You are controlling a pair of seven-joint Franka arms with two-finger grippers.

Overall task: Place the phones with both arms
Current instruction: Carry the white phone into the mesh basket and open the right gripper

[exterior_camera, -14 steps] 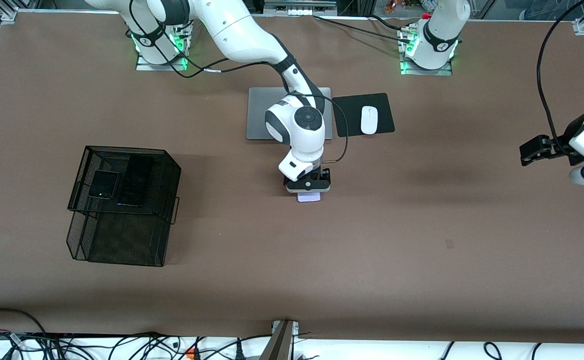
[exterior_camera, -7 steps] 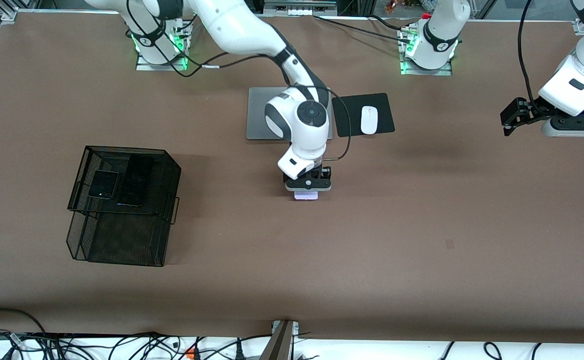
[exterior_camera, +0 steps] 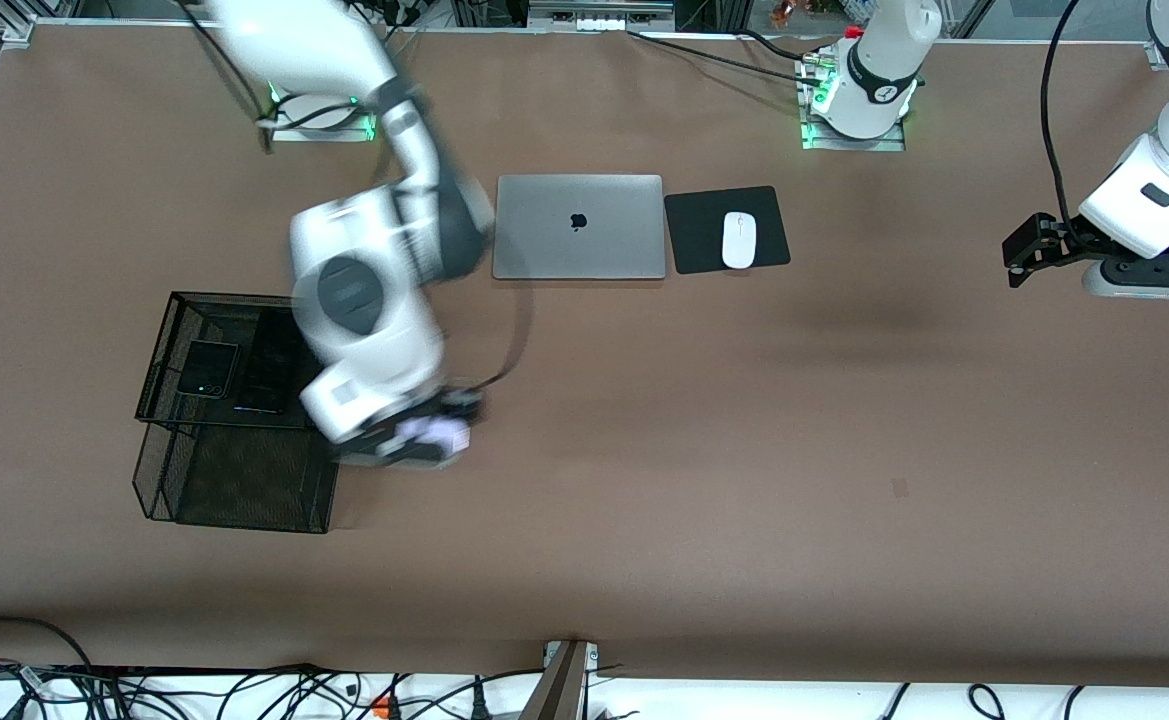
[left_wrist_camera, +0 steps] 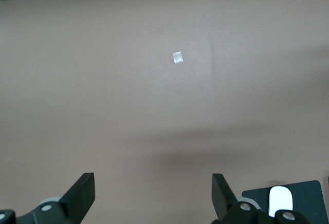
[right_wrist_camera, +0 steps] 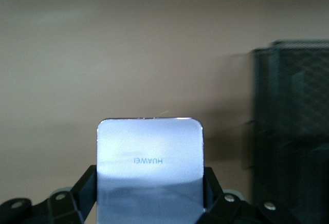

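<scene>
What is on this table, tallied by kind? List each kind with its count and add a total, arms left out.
Phones: 3 (small black phone and long black phone in the mesh basket; lavender phone in the right claw)
Mesh baskets: 1
Laptops: 1 (silver laptop)
Mice: 1 (white mouse)
Mouse pads: 1 (black mouse pad)
Total: 7

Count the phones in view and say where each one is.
3. The small black phone and the long black phone lie on the mesh rack's top tier. The lavender phone is held in the right gripper beside that rack.
</scene>
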